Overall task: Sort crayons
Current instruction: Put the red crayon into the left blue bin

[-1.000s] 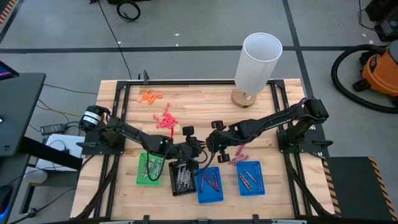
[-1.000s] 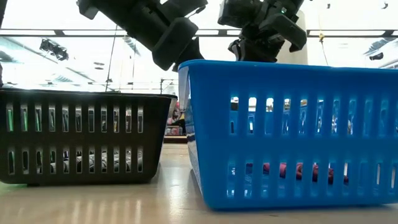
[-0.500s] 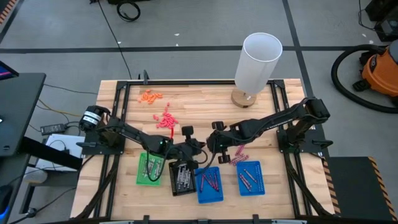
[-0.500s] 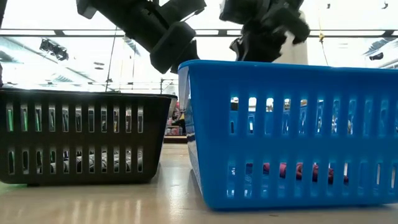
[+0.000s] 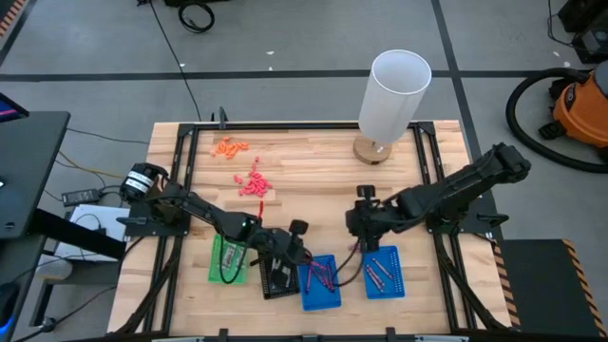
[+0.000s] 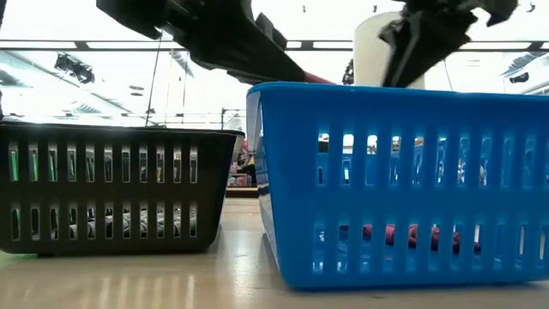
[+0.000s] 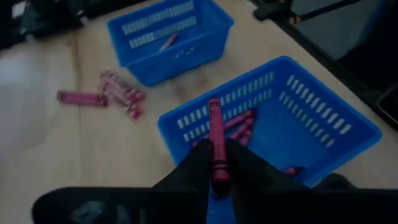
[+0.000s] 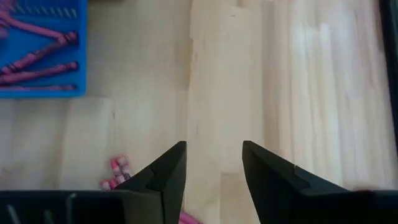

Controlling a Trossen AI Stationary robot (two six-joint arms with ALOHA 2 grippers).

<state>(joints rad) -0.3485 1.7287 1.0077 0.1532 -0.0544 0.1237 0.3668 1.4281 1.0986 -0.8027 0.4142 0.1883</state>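
- Green tray [image 5: 226,258] at about 8 o'clock on the desk [image 5: 313,171], a few sticks inside; colour not readable.
- Black tray [image 5: 277,275] just right of it, at 7 o'clock, silvery-grey crayons [image 6: 129,225] showing through its slots in the low view.
- Left gripper [image 7: 214,165] over the near blue tray [image 5: 320,282] at 6 o'clock, clamped narrow on one maroon crayon [image 7: 215,143]; crayon sticks out forward past the fingertips, above the tray's interior.
- More maroon crayons [image 5: 321,275] lying in that tray's bottom.
- Loose pink-red crayons [image 5: 253,183] and an orange cluster [image 5: 229,146] at 10–11 o'clock on the desk, well apart from the trays.
- Small maroon heap [image 7: 115,93] lying on bare desk behind the far blue tray.
- Right gripper [image 8: 213,163] above bare wood at about 4 o'clock, just beyond the far blue tray [image 5: 383,272]; fingers part open, nothing between them.
- Far blue tray holds several maroon crayons [image 5: 378,273].
- White cylinder [image 5: 393,95] on a round base at 1 o'clock, at the desk's back edge.
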